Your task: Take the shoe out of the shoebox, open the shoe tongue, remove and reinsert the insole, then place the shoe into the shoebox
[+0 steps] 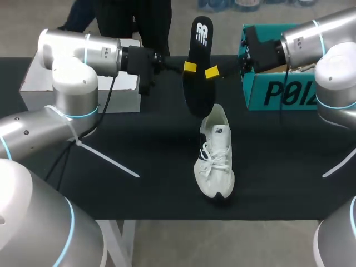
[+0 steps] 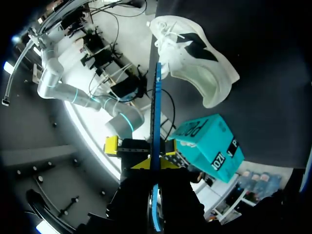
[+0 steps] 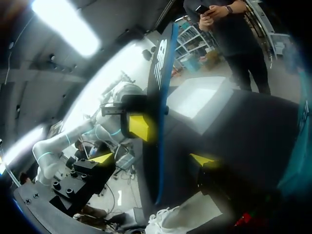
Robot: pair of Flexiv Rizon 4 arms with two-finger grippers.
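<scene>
While the black table point(image 1: 139, 144) lies open left of the white sneaker point(image 1: 214, 161), a lettered teal shoebox point(image 1: 278, 92) crowds its far right edge. The black insole point(image 1: 201, 50) hangs upright above the sneaker and bears a white logo. Left wrist: my left gripper point(image 2: 155, 163) pinches the insole. Right wrist: my right gripper point(image 3: 153, 158) stands spread either side of it.

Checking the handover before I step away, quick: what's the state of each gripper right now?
Left gripper: closed, holding the insole.
Right gripper: open, its fingers either side of the insole without pinching it.
</scene>
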